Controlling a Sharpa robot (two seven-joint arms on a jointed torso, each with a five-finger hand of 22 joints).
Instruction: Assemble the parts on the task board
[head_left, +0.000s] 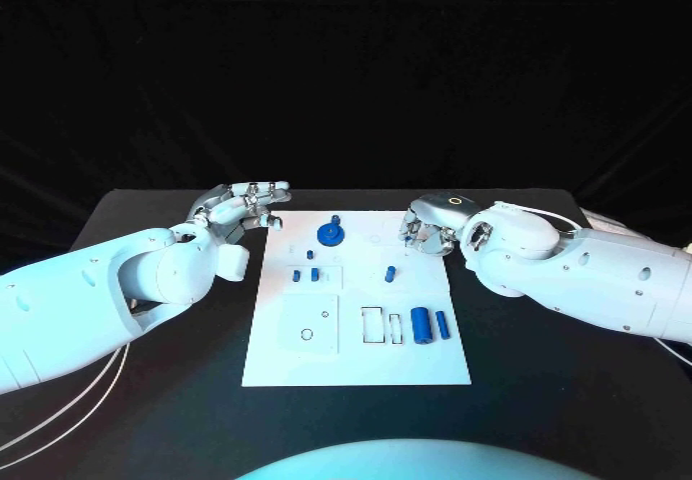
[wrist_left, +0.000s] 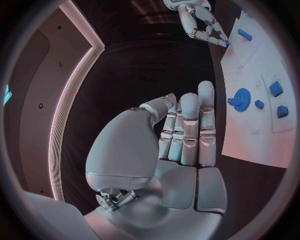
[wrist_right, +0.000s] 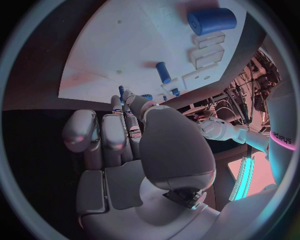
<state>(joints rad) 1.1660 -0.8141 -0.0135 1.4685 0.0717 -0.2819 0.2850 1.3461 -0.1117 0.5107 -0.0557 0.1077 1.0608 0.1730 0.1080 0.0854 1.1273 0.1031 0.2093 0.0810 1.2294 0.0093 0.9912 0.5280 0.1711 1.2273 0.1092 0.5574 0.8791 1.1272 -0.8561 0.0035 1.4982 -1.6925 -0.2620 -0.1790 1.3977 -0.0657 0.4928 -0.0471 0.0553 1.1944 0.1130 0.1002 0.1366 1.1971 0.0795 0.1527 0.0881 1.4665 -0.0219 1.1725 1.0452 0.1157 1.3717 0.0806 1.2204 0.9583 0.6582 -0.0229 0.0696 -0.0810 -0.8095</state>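
Head view: task board (head_left: 289, 365) sits mid-frame on the black table (head_left: 159, 215). Blue gear (head_left: 330, 235) stands near the board's top edge. Large blue cylinder (head_left: 421, 325) and slimmer peg (head_left: 443, 325) lie in the lower-right area beside two rectangular slots (head_left: 372, 323), which hold nothing. Left hand (head_left: 242, 207) hovers off the board's upper-left corner, fingers straight, grasping nothing. Right hand (head_left: 428, 228) at the upper-right edge pinches a small blue part (wrist_right: 121, 90).
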